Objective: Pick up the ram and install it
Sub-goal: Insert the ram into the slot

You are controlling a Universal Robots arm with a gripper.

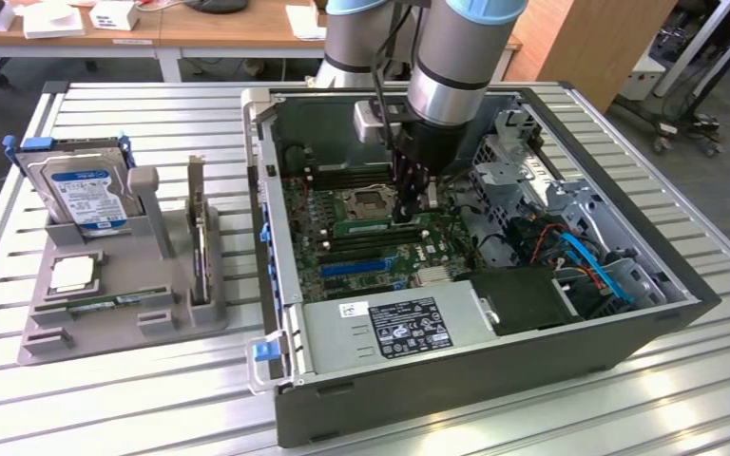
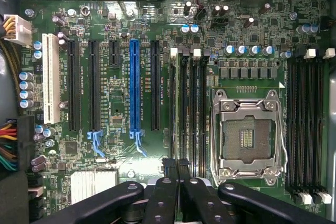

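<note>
- Ram (image 1: 365, 228) is standing on edge in a motherboard (image 2: 115, 108) slot beside the CPU socket (image 2: 247, 135).
- I am holding my claw (image 2: 176, 165) closed, pointing down at its end.

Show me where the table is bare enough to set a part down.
Bare slatted metal table on the camera's side of the grey parts holder and beyond it; the corner at the exterior view's right of the open black computer case. Crowded inside the case, where the black tool hangs over the green motherboard.
</note>
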